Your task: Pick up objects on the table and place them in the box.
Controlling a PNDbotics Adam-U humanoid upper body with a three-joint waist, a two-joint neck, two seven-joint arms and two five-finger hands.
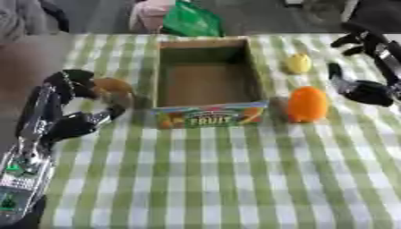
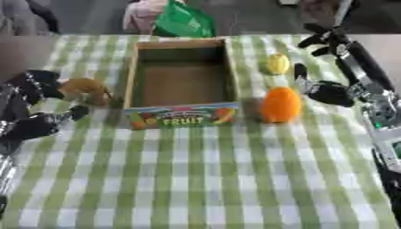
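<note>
Box [image 1: 207, 85] centre-far on desk [image 1: 235, 179], nothing inside. Left robot hand [image 1: 74, 105] hovers by brown object [image 1: 113, 87], left of box. Orange object [image 1: 307, 103], yellow object [image 1: 298, 63] wait right; right robot hand [image 2: 329, 91] open, holding nothing.

Box [image 1: 207, 82] left of two fruits [image 1: 306, 104]

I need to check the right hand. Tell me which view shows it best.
The right eye view: the right hand shows whole, fingers spread, beside the orange fruit, with its forearm nearer the viewer. The left eye view cuts it off near the picture's right edge.
</note>
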